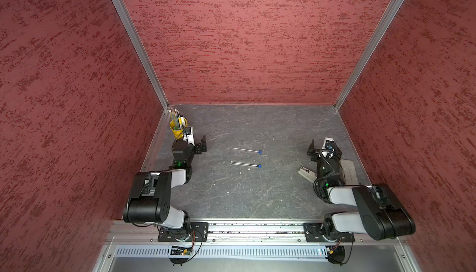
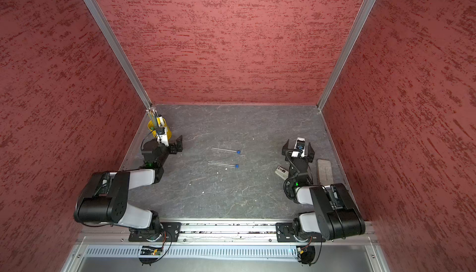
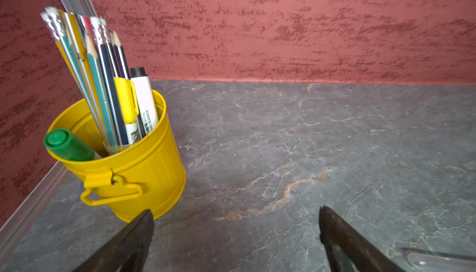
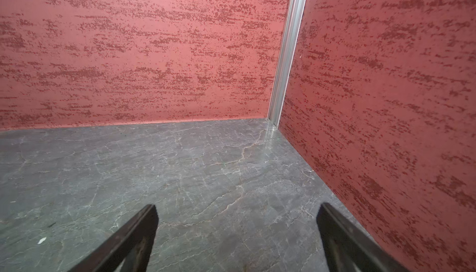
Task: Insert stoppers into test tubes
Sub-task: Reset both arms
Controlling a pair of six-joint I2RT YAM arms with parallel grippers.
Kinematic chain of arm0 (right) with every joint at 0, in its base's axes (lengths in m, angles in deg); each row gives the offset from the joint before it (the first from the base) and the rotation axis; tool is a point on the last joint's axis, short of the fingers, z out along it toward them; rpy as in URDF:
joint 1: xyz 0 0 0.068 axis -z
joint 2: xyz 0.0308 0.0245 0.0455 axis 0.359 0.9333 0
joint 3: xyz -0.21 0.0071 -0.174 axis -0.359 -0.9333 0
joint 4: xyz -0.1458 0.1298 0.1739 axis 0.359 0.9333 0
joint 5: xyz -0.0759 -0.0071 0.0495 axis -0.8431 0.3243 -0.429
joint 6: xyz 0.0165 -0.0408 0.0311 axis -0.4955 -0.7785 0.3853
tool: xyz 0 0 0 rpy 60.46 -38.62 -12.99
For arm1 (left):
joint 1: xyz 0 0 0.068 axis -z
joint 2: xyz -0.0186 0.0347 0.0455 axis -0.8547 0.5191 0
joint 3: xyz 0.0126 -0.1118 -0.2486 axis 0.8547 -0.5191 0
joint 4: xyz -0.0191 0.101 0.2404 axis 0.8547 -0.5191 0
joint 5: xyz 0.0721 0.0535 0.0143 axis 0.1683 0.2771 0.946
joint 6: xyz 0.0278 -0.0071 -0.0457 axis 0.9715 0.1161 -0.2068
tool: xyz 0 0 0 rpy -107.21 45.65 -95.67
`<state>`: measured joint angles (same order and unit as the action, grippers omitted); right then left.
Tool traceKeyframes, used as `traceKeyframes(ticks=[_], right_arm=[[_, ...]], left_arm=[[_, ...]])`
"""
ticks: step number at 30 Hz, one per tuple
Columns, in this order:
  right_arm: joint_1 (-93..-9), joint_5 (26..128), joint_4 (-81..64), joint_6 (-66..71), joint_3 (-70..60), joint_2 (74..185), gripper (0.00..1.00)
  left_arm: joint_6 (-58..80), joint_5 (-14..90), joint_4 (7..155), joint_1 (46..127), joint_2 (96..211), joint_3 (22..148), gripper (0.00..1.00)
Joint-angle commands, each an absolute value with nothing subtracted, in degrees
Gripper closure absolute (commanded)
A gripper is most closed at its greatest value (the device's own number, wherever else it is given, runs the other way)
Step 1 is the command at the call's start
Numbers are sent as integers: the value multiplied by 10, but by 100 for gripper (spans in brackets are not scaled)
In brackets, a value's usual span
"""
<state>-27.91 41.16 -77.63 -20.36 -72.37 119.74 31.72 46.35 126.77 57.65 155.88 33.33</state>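
Clock read on the table from a top view, 12 at the back wall. Both arms sit at the sides, nothing held. The left gripper is at 9, jaws spread wide over bare table. The right gripper is at 3, jaws likewise wide, facing the 1 o'clock corner. Far test tube and near test tube lie flat near centre, roughly parallel and apart, long axis running 9 to 3. Far stopper and near stopper sit at the 3 o'clock tip of each tube; cannot tell whether seated or merely butted against the mouth. Risks, as judged: a finger coming in low could nudge a tube, which should roll freely on the smooth slab. The glass looks thin, so a hard pinch may crack it. So small a plug can squirt from the pads or go in off-axis and pop out. Surroundings: grey flat case at 4, beside the right arm. Yellow cup of pens at 10, just beside the left gripper, could be tipped on a swing. White device at 4, partly under the right arm. White specks at 6. Nothing lies between either gripper and the tubes.
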Motion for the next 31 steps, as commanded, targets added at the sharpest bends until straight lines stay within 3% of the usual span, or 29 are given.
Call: traceKeyframes(ticks=[1,3,5,13,18,31], right_arm=[[-270,431,-844,-175,-721,1226,1],[-267,439,-878,-176,-719,1263,1],[-259,452,-832,-165,-702,1256,1],[-212,498,-761,-119,-660,1272,1],[-205,524,-868,-124,-701,1302,1],[-205,522,-849,-120,-698,1295,1]], left_arm=[[317,452,1347,584,1566,291,1],[315,461,1355,584,1584,302,1],[297,485,1285,577,1582,336,0],[290,474,1282,569,1581,335,1],[290,473,1281,569,1580,335,1],[296,483,1287,576,1579,332,1]])
